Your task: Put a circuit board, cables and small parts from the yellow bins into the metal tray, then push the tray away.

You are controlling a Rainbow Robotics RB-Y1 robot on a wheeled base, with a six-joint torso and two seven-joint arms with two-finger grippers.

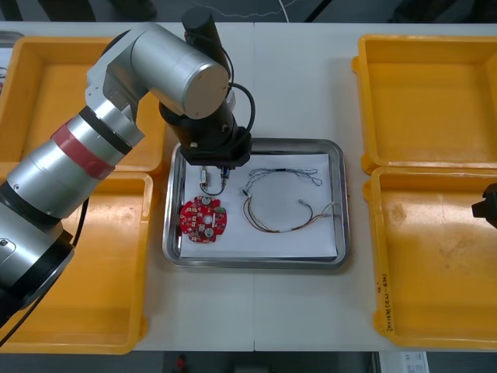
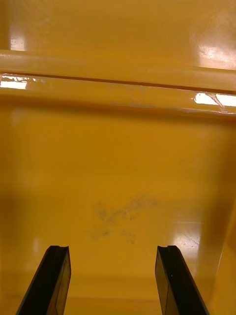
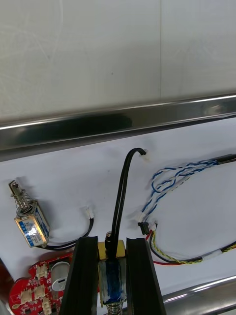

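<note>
Left wrist view: small metal part (image 3: 112,280) with a black lead pinched in left tool (image 3: 112,246), low over the white floor of metal tray (image 3: 98,125). Already lying inside: circuit board (image 1: 203,219), blue and white cable (image 3: 172,179), red and yellow cable (image 3: 172,257), second small metal part (image 3: 30,229). Placing step, probably the last of the loading. Next: lower, release, lift clear without snagging the lead, then push the tray away. Right tool (image 2: 112,256) parked, fingers apart, over a yellow bin (image 2: 118,172) at the right of the counter (image 1: 256,311).
</note>
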